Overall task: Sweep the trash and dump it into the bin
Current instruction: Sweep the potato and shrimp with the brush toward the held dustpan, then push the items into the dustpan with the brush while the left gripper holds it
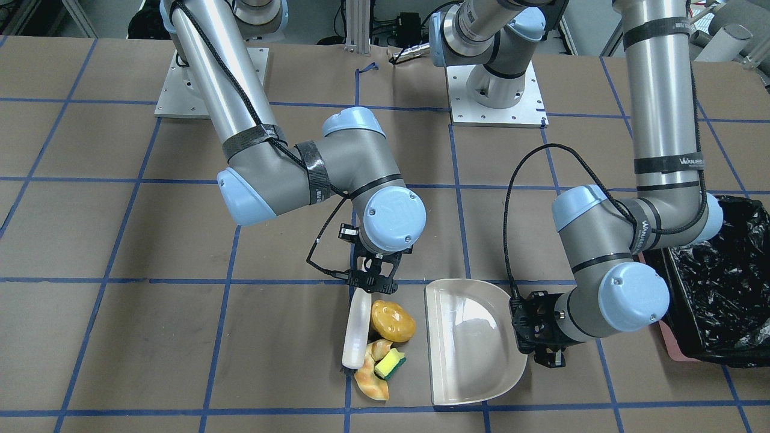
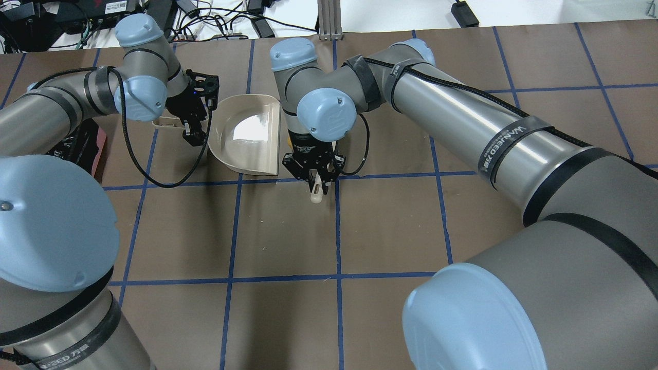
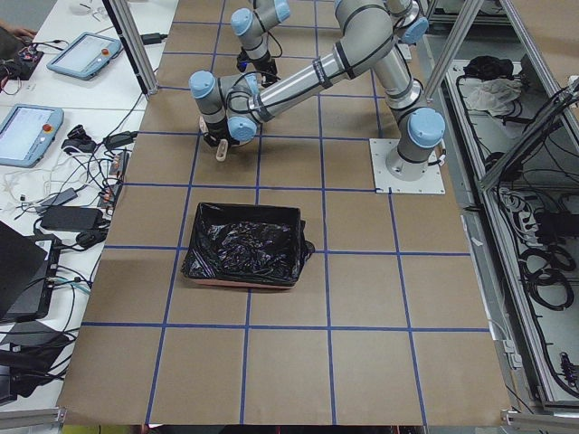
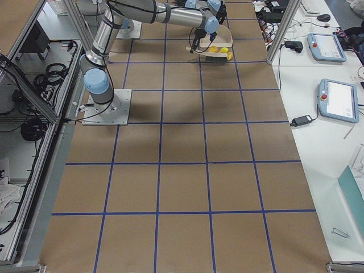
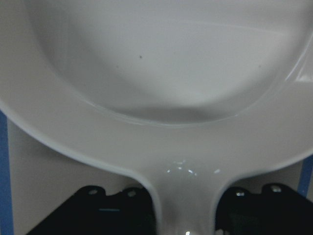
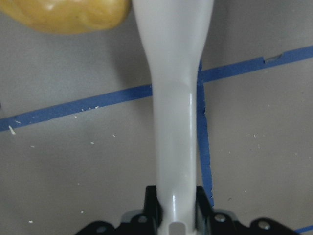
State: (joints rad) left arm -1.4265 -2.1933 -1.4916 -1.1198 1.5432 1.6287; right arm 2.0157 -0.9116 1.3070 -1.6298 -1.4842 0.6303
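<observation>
You are viewing a brown paper table (image 1: 180,337) gridded in blue tape. The right gripper (image 1: 374,282) is clamping a white brush (image 1: 358,328) beside the potato (image 1: 392,320), croissant (image 1: 372,376) and sponge (image 1: 390,363). The left gripper (image 1: 538,328) is gripping the dustpan (image 1: 475,343) by its handle. The black-lined bin (image 1: 728,282) is sitting farther to the robot's left.

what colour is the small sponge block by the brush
The small sponge block is yellow with a green layer; the front-facing view shows it best.
</observation>
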